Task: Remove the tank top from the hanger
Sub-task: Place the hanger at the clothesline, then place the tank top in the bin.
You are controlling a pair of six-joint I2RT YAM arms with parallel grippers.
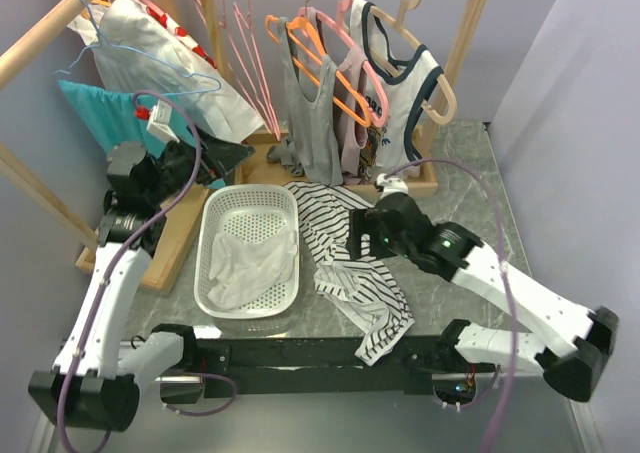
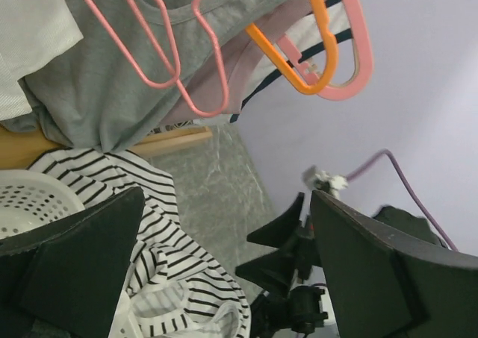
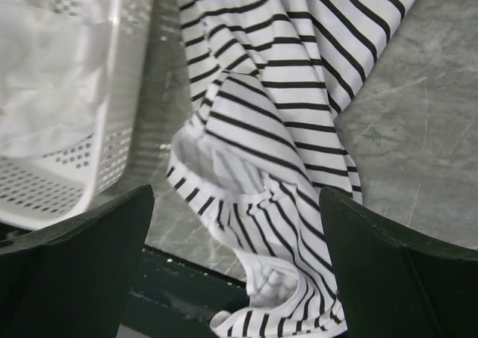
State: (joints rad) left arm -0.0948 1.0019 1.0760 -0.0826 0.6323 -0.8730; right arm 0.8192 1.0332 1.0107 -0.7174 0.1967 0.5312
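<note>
I see my left fingers point(image 2: 82, 263) and right fingers point(image 3: 388, 271) spread wide, gripping nothing (the right pair hangs over the cloth). The striped tank top point(image 1: 345, 253) lies crumpled on the bench point(image 1: 470, 183), just beside the white basket point(image 1: 250, 189).

Striped tank top point(image 1: 345, 273) partly hidden under right arm point(image 1: 520, 288); basket point(image 3: 75, 174) cut off at frame edge.

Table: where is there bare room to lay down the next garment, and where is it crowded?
Free: the table's right rear corner, between the striped top, the rack base and the wall. A smaller patch lies in front of the basket. Crowded: centre and under the hanging clothes.
</note>
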